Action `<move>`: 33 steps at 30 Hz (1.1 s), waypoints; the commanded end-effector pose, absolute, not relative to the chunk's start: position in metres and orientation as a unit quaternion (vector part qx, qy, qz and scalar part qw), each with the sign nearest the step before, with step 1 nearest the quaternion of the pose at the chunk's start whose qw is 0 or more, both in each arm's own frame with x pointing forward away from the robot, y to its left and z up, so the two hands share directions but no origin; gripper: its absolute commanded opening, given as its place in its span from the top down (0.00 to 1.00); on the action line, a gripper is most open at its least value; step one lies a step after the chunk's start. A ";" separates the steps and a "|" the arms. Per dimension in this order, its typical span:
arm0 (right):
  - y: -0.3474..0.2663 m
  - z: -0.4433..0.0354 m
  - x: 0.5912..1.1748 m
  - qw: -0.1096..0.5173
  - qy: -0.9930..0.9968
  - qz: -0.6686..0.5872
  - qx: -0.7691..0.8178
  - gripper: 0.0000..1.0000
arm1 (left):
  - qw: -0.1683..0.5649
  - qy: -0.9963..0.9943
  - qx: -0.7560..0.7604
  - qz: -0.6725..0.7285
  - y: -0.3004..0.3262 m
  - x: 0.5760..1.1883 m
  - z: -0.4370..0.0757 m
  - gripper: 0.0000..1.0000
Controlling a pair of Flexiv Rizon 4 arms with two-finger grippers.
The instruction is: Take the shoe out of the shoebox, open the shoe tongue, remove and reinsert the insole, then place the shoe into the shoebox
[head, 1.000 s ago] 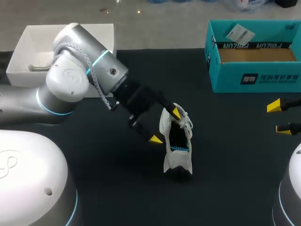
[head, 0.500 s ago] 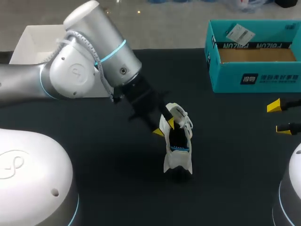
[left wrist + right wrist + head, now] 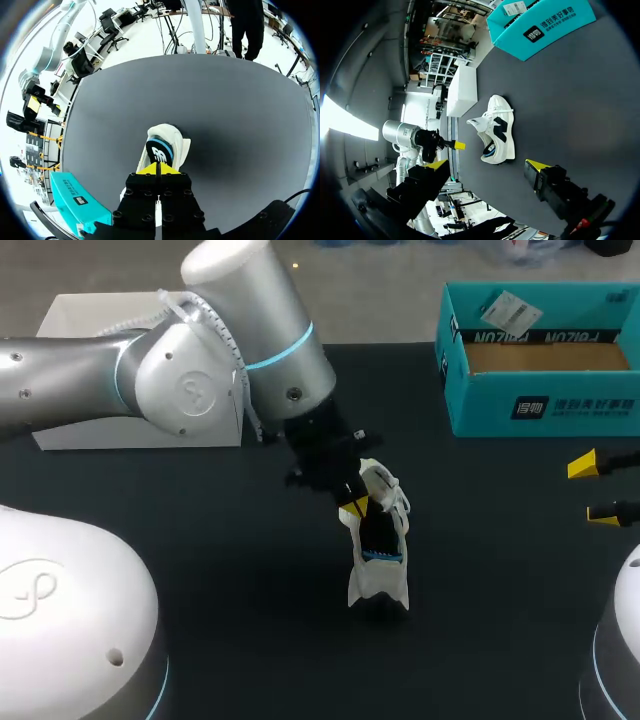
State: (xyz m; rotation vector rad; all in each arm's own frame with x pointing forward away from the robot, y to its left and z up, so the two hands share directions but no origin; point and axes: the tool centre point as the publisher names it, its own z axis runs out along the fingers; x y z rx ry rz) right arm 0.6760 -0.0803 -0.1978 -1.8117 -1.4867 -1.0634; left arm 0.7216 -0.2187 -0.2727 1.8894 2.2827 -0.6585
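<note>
Shoe (image 3: 378, 565): out of the box, mid worktop (image 3: 220, 540), bare dark surface all round it.
Left gripper (image 3: 353, 508): tips together at the shoe's opening. Can't tell if any fabric is pinched.
Right gripper (image 3: 593, 489): tips wide apart, near the right edge, well clear of the shoe.
Shoebox (image 3: 540, 405): teal, open, far right corner, nothing between it and the shoe.
White box (image 3: 120, 435): far left edge, partly behind the left arm (image 3: 200, 380).
Left wrist view: black, blue-edged lining inside the shoe, just ahead of the tips.
Right wrist view only: the shoe's side panel, dark logo.
</note>
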 end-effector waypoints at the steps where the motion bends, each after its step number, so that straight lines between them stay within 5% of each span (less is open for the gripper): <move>1: -0.080 -0.198 0.675 0.279 -0.554 -0.396 -0.677 0.00 | 0.017 0.743 0.629 -0.230 -0.242 0.728 -0.293 1.00; 12: -0.080 -0.198 0.675 0.279 -0.554 -0.396 -0.677 0.00 | -0.101 0.668 0.684 -0.276 -0.256 0.731 -0.326 1.00; 33: -0.080 -0.198 0.675 0.279 -0.554 -0.396 -0.677 0.00 | -0.176 0.676 0.666 -0.263 -0.254 0.708 -0.346 1.00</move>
